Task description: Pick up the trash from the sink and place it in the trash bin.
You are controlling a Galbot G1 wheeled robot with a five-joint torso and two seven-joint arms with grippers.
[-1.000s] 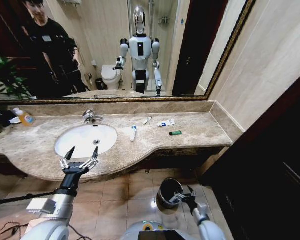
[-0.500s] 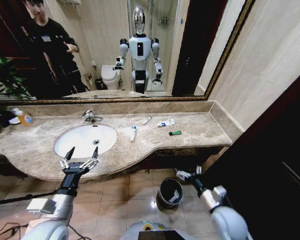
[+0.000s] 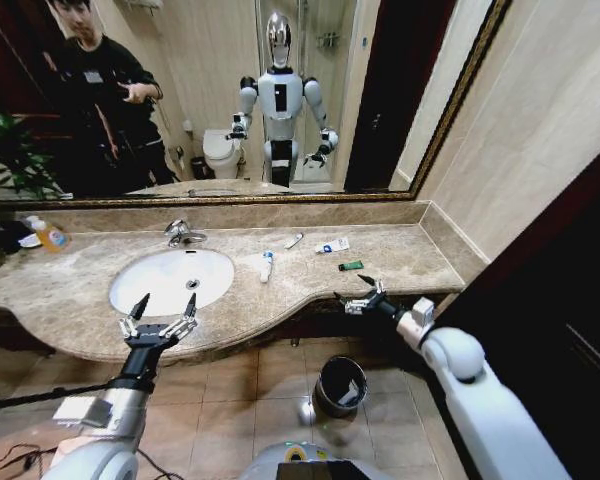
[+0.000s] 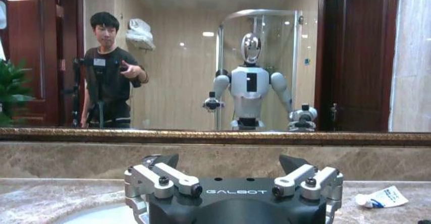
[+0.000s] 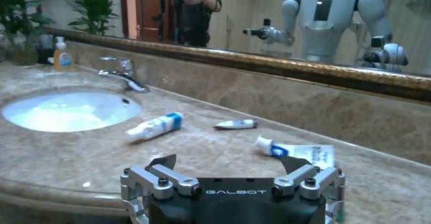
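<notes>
Right pincer released at counter edge; left pincer released; four tubes.

Counting outward from the sink, one white oval basin with one chrome faucet behind it: two white tubes with blue caps lie on the marble to its right, a larger tube just beside the basin and a smaller tube farther back. One white-blue tube and one small green tube lie farther right again. One orange-yellow soap bottle stands left of the basin. One black trash bin sits on the floor below.
</notes>
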